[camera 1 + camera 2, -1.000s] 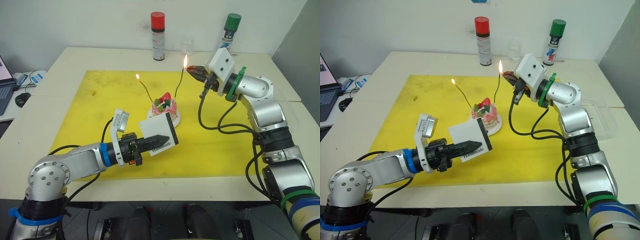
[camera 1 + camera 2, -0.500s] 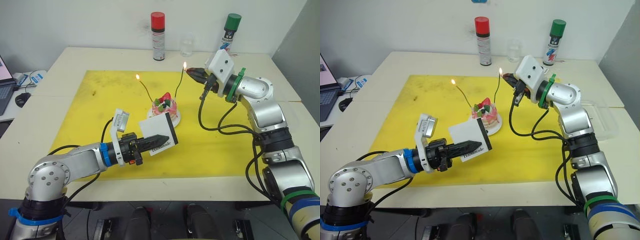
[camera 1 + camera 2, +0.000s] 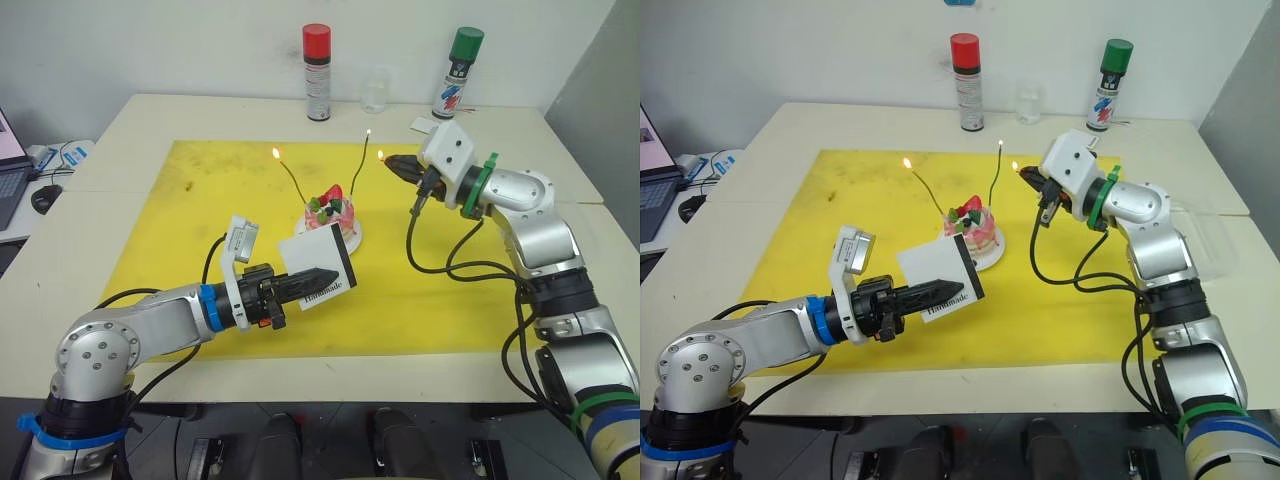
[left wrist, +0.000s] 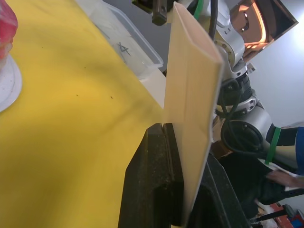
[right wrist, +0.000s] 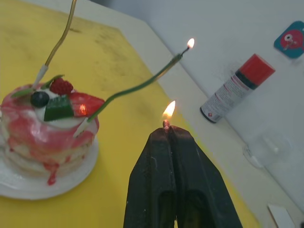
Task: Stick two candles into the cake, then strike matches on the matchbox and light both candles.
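Candles (image 3: 292, 176) stand lit in the cake (image 3: 329, 213); right claw (image 3: 395, 163) pinches a burning match (image 5: 166, 124) beside it, left claw (image 3: 318, 276) clamps the matchbox (image 3: 318, 266).

**Both grippers clamped, arms held out over the desk**

The left arm reaches forward low over the cream-coloured desk (image 3: 150, 120), forearm nearly level. Its left gripper (image 3: 318, 276) points toward the robot's right, its black fingers pressed together on the flat white rectangular matchbox (image 3: 318, 267), which stands on edge between them. The right arm is bent at the elbow and raised, wrist turned inward toward the robot's left. The right gripper (image 3: 1032, 178) has its fingers closed on a short burning match (image 5: 166, 124), the flame just at the fingertips.
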